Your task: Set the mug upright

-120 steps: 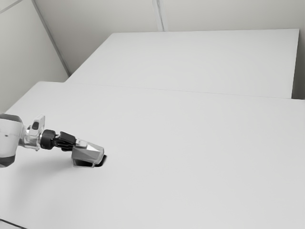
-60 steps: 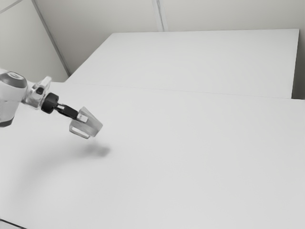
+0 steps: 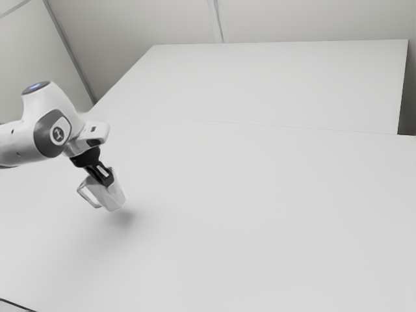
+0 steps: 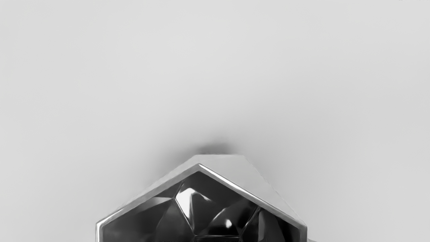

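One mug, exterior view: held off the counter, tilted, its closed end down and toward the exterior view's right, handle to the left
Claw, exterior view: pinching the mug near its open end, mug beyond and below it
Shadow, exterior view: on the counter, under the mug
Rim, wrist view: angular, mouth facing the hand, dark faceted inside

I can read no words; toward nine o'clock in the exterior view, a pale emblem marks the arm's grey joint cap.
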Controlling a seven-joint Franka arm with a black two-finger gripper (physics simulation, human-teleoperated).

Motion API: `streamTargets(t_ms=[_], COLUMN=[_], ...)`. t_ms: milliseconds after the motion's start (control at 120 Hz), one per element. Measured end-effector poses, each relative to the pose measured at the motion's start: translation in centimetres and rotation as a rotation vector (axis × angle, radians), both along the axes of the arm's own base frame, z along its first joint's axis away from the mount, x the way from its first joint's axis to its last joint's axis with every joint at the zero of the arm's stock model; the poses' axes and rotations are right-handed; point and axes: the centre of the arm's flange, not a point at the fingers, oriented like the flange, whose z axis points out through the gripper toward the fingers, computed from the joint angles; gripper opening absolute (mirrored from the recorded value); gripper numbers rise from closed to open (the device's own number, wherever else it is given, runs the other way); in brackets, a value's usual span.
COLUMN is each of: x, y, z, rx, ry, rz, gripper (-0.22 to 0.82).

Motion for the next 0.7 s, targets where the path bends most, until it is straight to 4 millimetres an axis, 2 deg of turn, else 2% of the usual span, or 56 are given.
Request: streamTargets(t_ms=[200, 550, 700], x=[-1.5, -1.3, -1.2], y=[0.0, 0.2, 0.2], z=[-2.5, -4.8, -4.8], rx=[0.015, 0.015, 0.008], ry=[-0.009, 0.016, 0.017], rz=[0.216, 0.464, 0.530], gripper=[-0.18, -0.18, 0.15])
